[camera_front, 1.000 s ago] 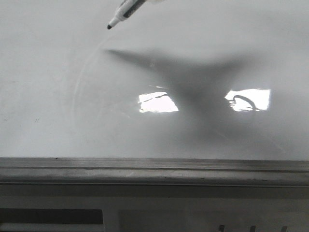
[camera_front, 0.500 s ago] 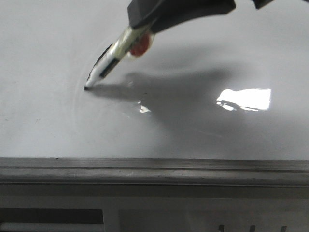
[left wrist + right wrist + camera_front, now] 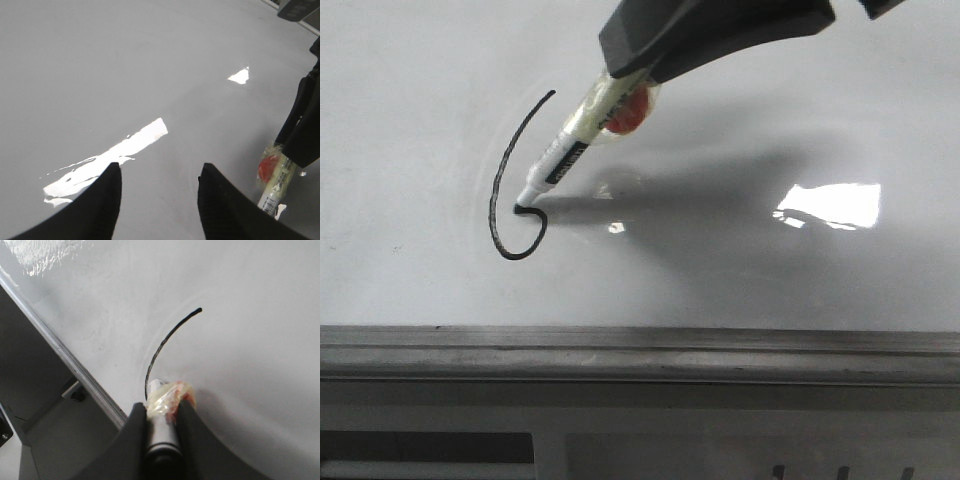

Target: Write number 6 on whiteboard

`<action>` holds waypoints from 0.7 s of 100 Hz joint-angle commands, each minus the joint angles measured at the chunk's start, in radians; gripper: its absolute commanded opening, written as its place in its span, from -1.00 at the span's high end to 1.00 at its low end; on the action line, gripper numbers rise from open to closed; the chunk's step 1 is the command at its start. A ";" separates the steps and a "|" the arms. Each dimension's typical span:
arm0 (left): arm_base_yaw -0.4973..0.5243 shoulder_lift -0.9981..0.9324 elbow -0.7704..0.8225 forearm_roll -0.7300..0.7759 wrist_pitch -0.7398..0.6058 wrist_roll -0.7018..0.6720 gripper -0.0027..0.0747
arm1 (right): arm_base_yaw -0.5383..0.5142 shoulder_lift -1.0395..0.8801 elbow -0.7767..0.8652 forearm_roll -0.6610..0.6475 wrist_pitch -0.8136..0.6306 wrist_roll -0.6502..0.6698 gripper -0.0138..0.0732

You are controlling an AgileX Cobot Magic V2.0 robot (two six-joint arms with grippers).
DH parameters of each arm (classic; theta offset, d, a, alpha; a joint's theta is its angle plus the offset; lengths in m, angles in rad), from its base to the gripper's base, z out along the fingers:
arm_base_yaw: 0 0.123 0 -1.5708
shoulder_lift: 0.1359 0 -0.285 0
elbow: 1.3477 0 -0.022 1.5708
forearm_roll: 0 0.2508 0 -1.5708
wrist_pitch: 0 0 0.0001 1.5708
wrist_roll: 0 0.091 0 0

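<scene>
Left of center on the whiteboard (image 3: 410, 150), my right hand (image 3: 620, 75), clenched on the marker (image 3: 565, 160), just curled the number 6 (image 3: 515, 190) round from its curved upper stroke, loop nearly closed.

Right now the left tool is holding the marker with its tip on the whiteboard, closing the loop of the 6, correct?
Not quite: the right tool holds the marker, as the right wrist view shows. The left tool hangs open and empty over the whiteboard. The rest stands: in the front view the tip sits on the board, closing the loop of the 6.
</scene>
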 commanded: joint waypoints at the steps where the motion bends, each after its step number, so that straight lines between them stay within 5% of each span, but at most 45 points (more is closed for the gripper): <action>1: 0.003 -0.001 -0.033 -0.015 -0.069 -0.010 0.09 | 0.009 -0.002 -0.034 -0.017 -0.066 -0.019 0.83; 25: -0.005 -0.001 -0.033 0.049 -0.067 -0.012 0.09 | 0.031 -0.035 -0.035 -0.017 -0.062 -0.019 0.83; 51: -0.219 0.148 -0.031 0.153 -0.024 -0.022 0.09 | 0.089 -0.095 -0.036 -0.025 -0.014 -0.025 0.83; 70: -0.256 0.325 -0.031 0.100 -0.128 -0.022 0.09 | 0.100 -0.095 -0.036 -0.024 0.034 -0.025 0.83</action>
